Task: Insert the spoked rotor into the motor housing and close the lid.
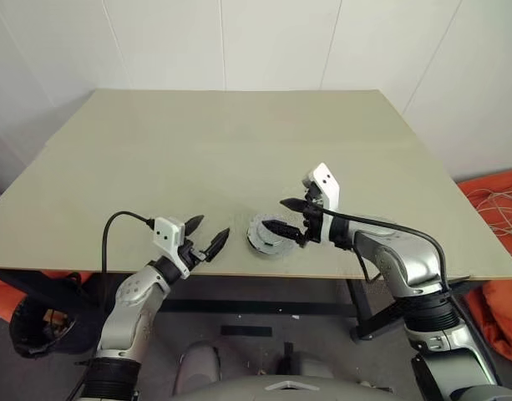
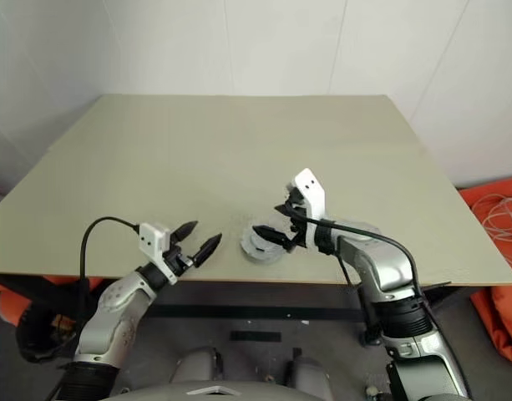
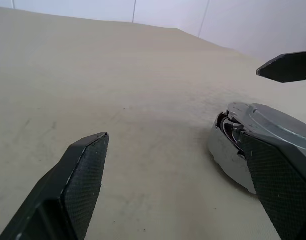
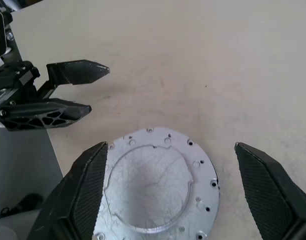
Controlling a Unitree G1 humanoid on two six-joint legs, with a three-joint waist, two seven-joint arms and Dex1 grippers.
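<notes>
Silver metal catches the eye near the front edge of the surface (image 1: 239,150): a round lid (image 4: 160,187) lies on top of the motor housing (image 3: 227,150), roughly midway between the two arms. From the left wrist view the lid looks slightly askew, with a dark gap showing under its near side, so it may not be fully seated. The spoked rotor is presumably inside, though I cannot tell.

The right pincer (image 1: 291,219) hovers just above the lid, jaws spread wide and holding nothing. The left pincer (image 1: 207,237) waits beside the housing, likewise wide open and empty.

Risks: the lid, if merely resting, could slide off at a nudge from either pincer; pressing down off-centre could tip it or push the housing toward the front edge.
</notes>
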